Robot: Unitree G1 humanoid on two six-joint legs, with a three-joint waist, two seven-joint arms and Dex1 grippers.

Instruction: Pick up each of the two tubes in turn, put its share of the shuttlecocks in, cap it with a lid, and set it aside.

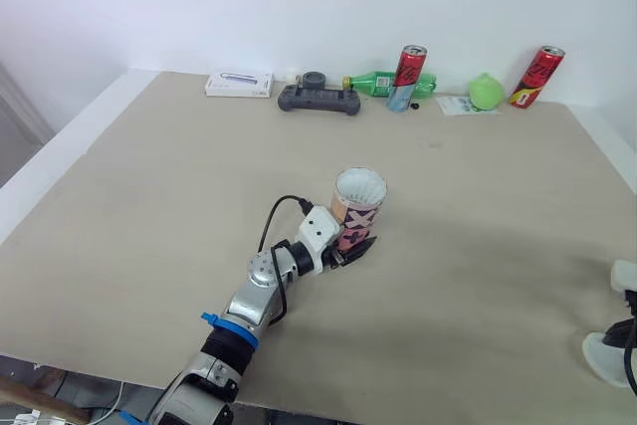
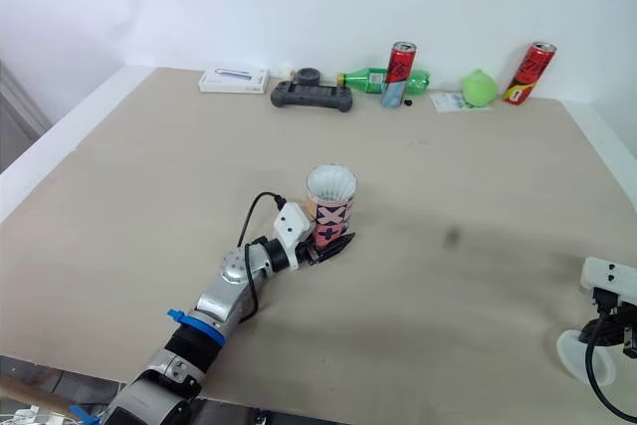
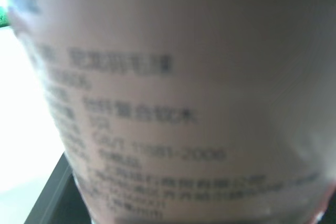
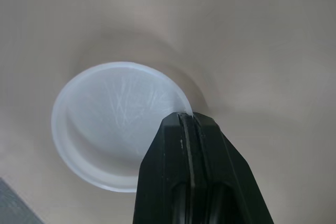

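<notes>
White plastic lid (image 4: 105, 124) sits pinched by its thin rim in the clamped right gripper (image 4: 187, 120) at the table (image 1: 478, 246) edge, left gripper (image 1: 350, 249) clutching the upright tube (image 1: 358, 201) mid-table, and that skimpy pinch could slip or tilt on capping.

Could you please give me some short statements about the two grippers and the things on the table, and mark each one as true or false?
1. The left gripper holds the tube upright. True.
2. The right gripper hangs open above the lid. False: its fingers are shut on the rim of the white lid.
3. The green bottle stands upright at the far edge of the table. False: it lies on its side.
4. Two red cans are at the far edge of the table. True.
</notes>
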